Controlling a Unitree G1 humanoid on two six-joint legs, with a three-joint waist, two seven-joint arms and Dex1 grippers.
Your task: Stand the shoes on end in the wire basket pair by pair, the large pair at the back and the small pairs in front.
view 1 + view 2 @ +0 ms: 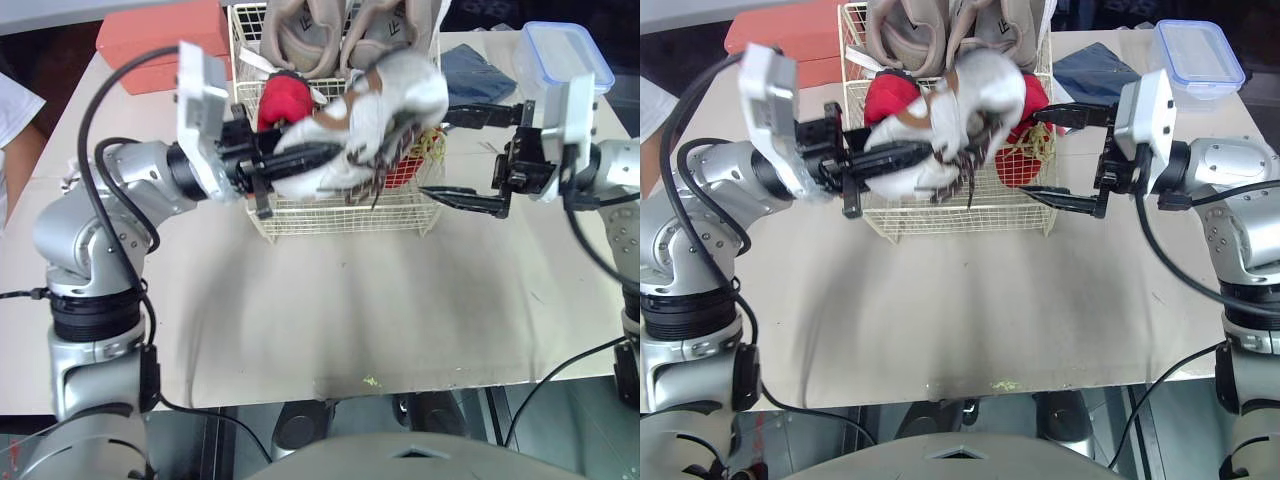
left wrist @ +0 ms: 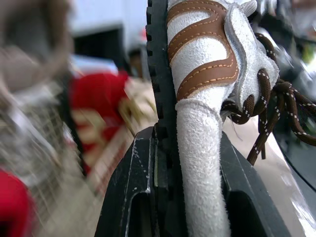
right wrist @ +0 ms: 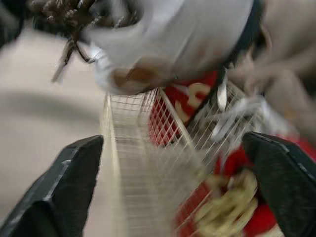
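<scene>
The left gripper [image 1: 300,157] is clenched on a white suede shoe with brown leather stripes [image 1: 392,98]. It holds the shoe in the air over the 6 o'clock rim of the cream wire basket [image 1: 340,215]. The right gripper [image 1: 440,152] hangs released at the basket's 3 o'clock side, grasping nothing, with its lower finger close to the front corner.

The main risk is the loose brown laces [image 2: 276,98]. They dangle toward the mesh and could hook a wire as the shoe goes down, dragging the basket or twisting the shoe in the pinch. The front row is also crowded. A red fabric shoe [image 1: 283,100] and another with gold print [image 3: 187,106] could be toppled by a careless descent. The large beige pair [image 1: 300,35] at 12 o'clock looks safe.

The left wrist view shows the grip itself, which the head views do not: one finger [image 2: 126,197] is on the black treaded sole and the other on the suede. The right wrist view shows the basket wall between spread fingers. The head views alone give the layout, though the shoe is smeared there, so I cannot tell which end points down.
</scene>
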